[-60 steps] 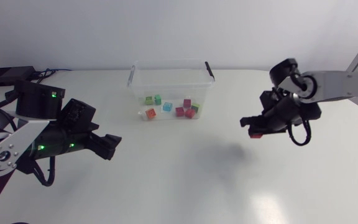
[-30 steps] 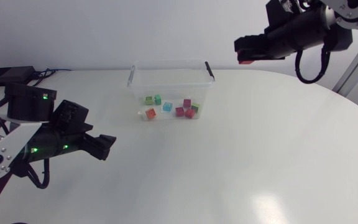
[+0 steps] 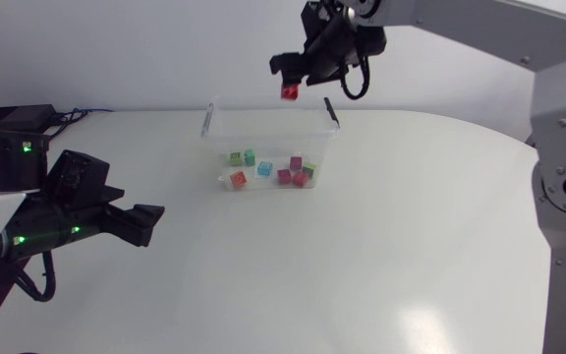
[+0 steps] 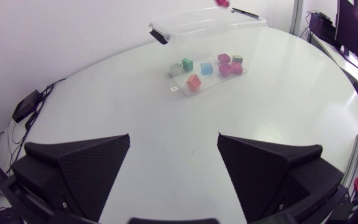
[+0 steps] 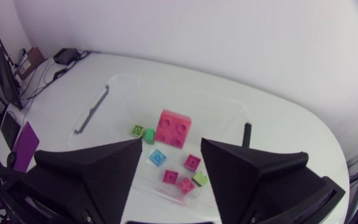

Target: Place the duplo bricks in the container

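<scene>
At about nine o'clock on the white counter the left hand hangs low over the surface. Its two wedge fingers are set wide apart with nothing between them, and they point toward three o'clock. At twelve o'clock, near the far edge, stands the clear container, with a black clip on each short end. On its floor lie several duplo bricks (greens, a blue one, an orange one, reds and a pink). Over the container's far rim a red brick is in the air just beneath the right hand. In the right wrist view the brick sits in the gap ahead of the fingers, studs facing the hand and touching neither finger, so that hand is spread apart and grips nothing. The right arm enters from three o'clock and arches high above the counter.
</scene>
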Robot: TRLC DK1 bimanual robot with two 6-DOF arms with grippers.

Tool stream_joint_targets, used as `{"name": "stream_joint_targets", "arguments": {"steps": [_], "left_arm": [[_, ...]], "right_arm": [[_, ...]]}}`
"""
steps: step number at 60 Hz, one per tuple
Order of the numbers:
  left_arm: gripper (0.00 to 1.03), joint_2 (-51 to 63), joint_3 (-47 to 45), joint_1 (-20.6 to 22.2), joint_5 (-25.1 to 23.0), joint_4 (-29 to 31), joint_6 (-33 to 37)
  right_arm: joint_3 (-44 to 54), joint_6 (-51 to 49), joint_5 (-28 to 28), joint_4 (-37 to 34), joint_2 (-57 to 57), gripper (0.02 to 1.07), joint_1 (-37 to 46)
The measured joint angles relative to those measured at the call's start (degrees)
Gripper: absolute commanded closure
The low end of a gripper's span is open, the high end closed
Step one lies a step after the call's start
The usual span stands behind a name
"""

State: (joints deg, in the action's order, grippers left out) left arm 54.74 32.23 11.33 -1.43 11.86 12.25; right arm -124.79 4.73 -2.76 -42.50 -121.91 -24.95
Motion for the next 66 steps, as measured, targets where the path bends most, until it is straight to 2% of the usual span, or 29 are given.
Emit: {"name": "stream_joint_targets", "arguments": {"steps": [6, 12, 20, 31, 36, 46, 56, 66], "left_arm": [[0.05, -1.31, 0.0, -0.48, 0.02, 0.13, 0.0], [0.05, -1.55, 0.0, -0.79, 0.02, -1.05, -0.22], [0.05, -2.38, 0.0, -1.38, 0.0, -2.99, -0.68], [0.05, -8.61, -1.25, -6.49, 0.04, -4.98, -2.14], [0.05, -14.05, -3.26, -8.46, 0.02, -6.01, -2.16], [0.05, -22.91, -6.23, -13.05, 0.02, -6.19, -2.91], [0.05, -31.08, -9.35, -15.45, 0.02, -4.57, -3.23], [0.05, -37.31, -11.45, -16.17, 0.02, -2.86, -3.23]], "right_arm": [[8.11, 0.02, 0.0, 2.34, 3.74, 0.07, 0.5], [17.9, 0.02, 0.15, 3.15, 13.11, 0.07, 3.15], [27.93, 0.0, 5.18, 7.76, 30.08, 0.07, 8.31], [43.21, -1.09, 12.68, 14.69, 50.31, 0.07, 7.69], [50.51, -1.79, 15.56, 15.52, 56.48, 0.07, 4.96], [63.45, -1.95, 17.75, 15.91, 65.85, 0.07, 3.13], [72.0, -1.99, 20.72, 15.96, 75.95, 0.07, 3.15], [75.34, -3.32, 21.79, 15.69, 85.15, 0.07, 3.37]]}}
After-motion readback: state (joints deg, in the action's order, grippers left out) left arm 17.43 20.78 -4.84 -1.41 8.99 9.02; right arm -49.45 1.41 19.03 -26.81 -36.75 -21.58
